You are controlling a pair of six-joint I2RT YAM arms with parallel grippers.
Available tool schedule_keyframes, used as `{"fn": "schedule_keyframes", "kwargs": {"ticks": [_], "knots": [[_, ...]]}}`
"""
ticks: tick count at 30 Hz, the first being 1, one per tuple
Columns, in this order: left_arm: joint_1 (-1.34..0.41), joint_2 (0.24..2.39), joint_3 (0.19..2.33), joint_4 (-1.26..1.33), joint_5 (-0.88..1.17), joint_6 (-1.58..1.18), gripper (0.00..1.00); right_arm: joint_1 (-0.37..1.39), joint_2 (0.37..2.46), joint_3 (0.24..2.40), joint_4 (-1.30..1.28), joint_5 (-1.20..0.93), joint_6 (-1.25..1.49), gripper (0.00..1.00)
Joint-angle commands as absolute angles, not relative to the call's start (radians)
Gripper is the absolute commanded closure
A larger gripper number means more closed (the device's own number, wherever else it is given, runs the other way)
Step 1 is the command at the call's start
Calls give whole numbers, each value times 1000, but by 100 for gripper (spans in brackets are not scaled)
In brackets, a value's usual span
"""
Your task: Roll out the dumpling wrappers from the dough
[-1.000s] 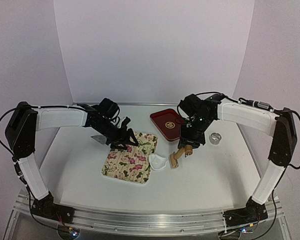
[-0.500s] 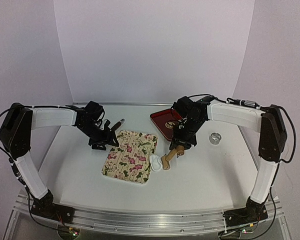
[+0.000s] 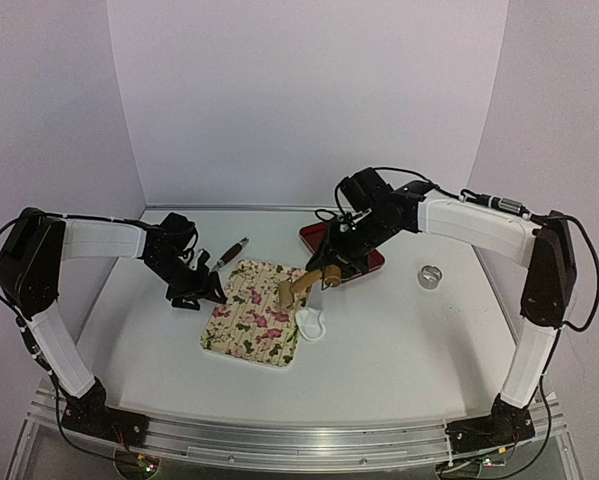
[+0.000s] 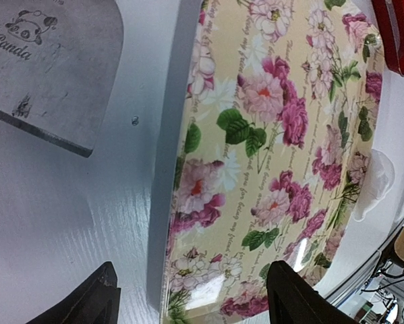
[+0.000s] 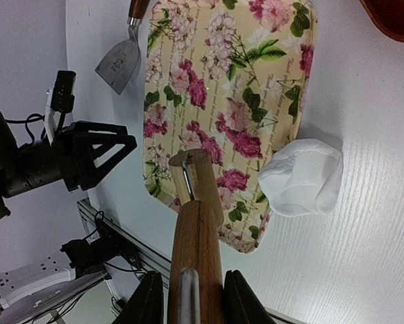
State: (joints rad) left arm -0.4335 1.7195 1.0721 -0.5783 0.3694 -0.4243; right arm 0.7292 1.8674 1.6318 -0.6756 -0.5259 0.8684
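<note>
the right claw (image 5: pixel 193 297) is clamped on one end of a wooden rolling pin (image 5: pixel 196 216). the pin juts out over the right side of the flowered board (image 5: pixel 215 101), with its free end tipped down toward it. gripping it by one end leaves the rest of the pin free to press and roll. whether the pin touches the board i cannot tell.

the dough (image 5: pixel 303 179) is a soft white lump, not yet flat. it lies on the tabletop (image 3: pixel 399 340) against the board's right edge, just beside the pin's tip rather than under it. my read is that it must get onto the board, or the pin must come to it, before rolling makes sense.

the left claw (image 4: pixel 191 287) hangs low at the board's left edge, fingers spread wide with nothing gripped. it looks placed to steady or nudge the board, though that is a guess.

a metal scraper (image 4: pixel 50 61) lies flat on the tabletop just off the board's far-left corner, handy to that arm for lifting sticky dough. a red tray (image 4: pixel 394 34) sits beyond the board, likely for finished wrappers. a metal ring (image 3: pixel 431 276) sits well apart on the right, probably for cutting rounds.
</note>
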Motion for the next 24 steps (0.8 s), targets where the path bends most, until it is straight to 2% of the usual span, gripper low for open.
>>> {"fn": "schedule_keyframes", "kwargs": {"ticks": [1, 7, 11, 16, 24], "knots": [[-436, 1670, 1094, -526, 428, -407, 26, 729, 1778, 1682, -618, -467, 899, 100], [-479, 1646, 1171, -528, 478, -450, 27, 729, 1712, 1640, -726, -245, 883, 100], [-575, 1705, 1214, -480, 547, -537, 28, 698, 1663, 1602, -801, -136, 878, 100], [-681, 1827, 1299, -396, 589, -642, 30, 644, 1607, 1525, -823, -103, 866, 100], [-728, 2005, 1419, -380, 579, -689, 33, 609, 1534, 1466, -838, -116, 835, 100]]}}
